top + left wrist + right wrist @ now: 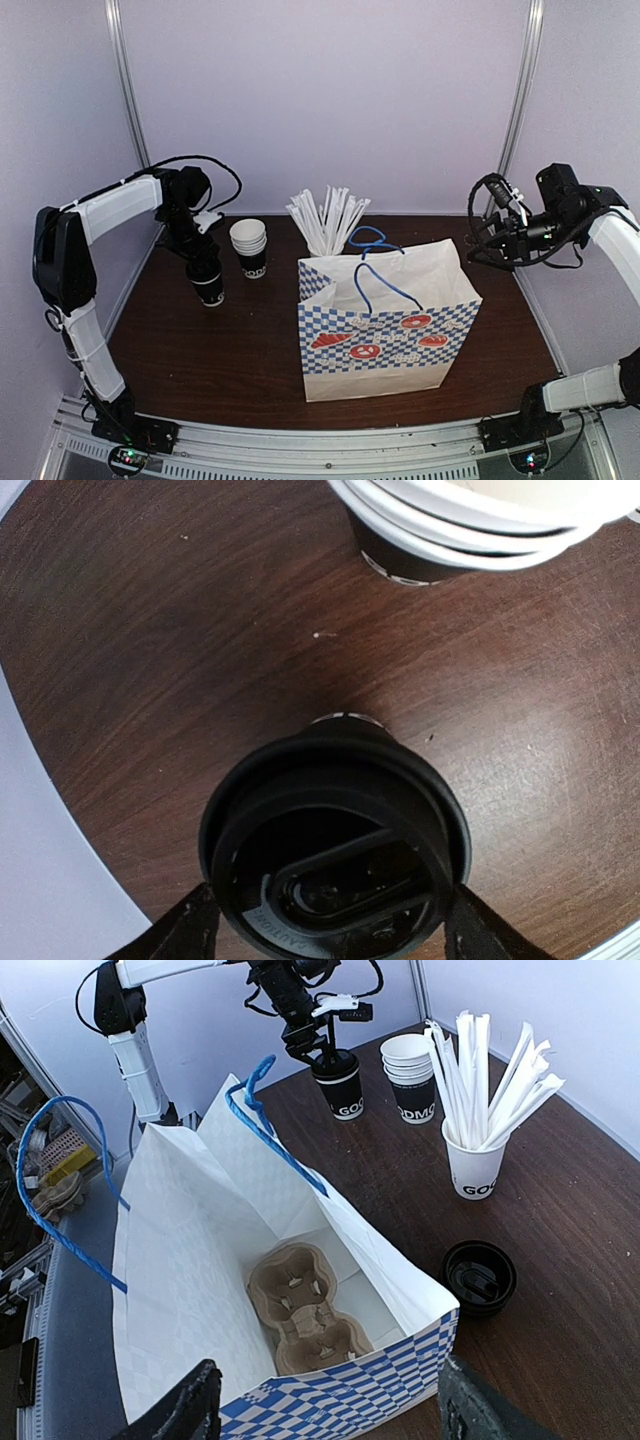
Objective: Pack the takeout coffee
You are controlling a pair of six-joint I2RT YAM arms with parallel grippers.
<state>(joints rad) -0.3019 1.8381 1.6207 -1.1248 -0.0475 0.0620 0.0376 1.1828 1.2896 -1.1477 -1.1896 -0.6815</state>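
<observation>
The takeout coffee [208, 283] [335, 830], a black cup with a black lid, stands upright on the dark table at the back left. My left gripper [204, 258] [335, 935] comes down over it, one finger at each side of the lid rim. Whether the fingers [190, 930] press the cup does not show. In the right wrist view the cup [340, 1085] sits under that gripper. The blue-checked paper bag [385, 325] [200, 1260] stands open mid-table with a cardboard cup carrier [305, 1310] inside. My right gripper [480, 245] [330, 1405] hangs open above the bag's right side.
A stack of lidless white-rimmed cups [249, 246] [470, 530] [413, 1080] stands just right of the coffee. A white cup of straws [325, 225] [478, 1160] is behind the bag. A loose black lid [480, 1278] lies on the table beside the bag. Walls close in on three sides.
</observation>
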